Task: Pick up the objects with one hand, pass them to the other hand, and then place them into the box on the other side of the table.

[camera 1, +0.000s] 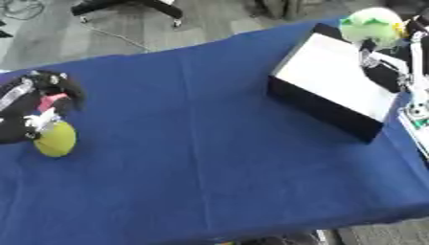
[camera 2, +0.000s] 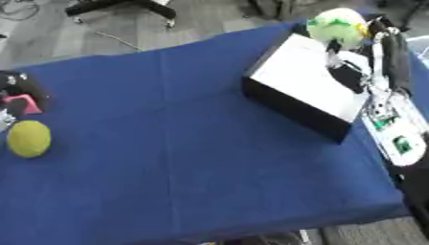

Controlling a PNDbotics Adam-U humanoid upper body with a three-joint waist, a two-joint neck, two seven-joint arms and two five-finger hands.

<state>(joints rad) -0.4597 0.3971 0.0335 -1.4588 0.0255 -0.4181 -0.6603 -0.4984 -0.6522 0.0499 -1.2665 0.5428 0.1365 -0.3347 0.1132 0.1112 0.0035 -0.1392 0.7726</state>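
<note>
Table (camera 1: 218,182) — covered by a deep blue cloth, seen askew; the box is taken as the landmark for all places below.

Yellow-green ball (camera 1: 55,139) — a round, plain, matt object, lying on the cloth well apart from the box, at the opposite, left end of the table and nearer the front edge than the box.

Left hand (camera 1: 33,107) — black with silver parts, at a pink object, shown above the ball, far to the left of the box. Its fingers are bent downward over the ball and well above it; the ball is not gripped.

Box (camera 2: 303,76) — a black-walled, open-topped rectangle with a white inside, set at an angle on the right part of the cloth.

Pale green round object (camera 2: 337,26) — light green and whitish with a touch of yellow, held above the far corner of the box.

Right hand (camera 2: 367,37) — black and silver, beside the far right corner of the box, its fingers closed about the pale green object.
</note>
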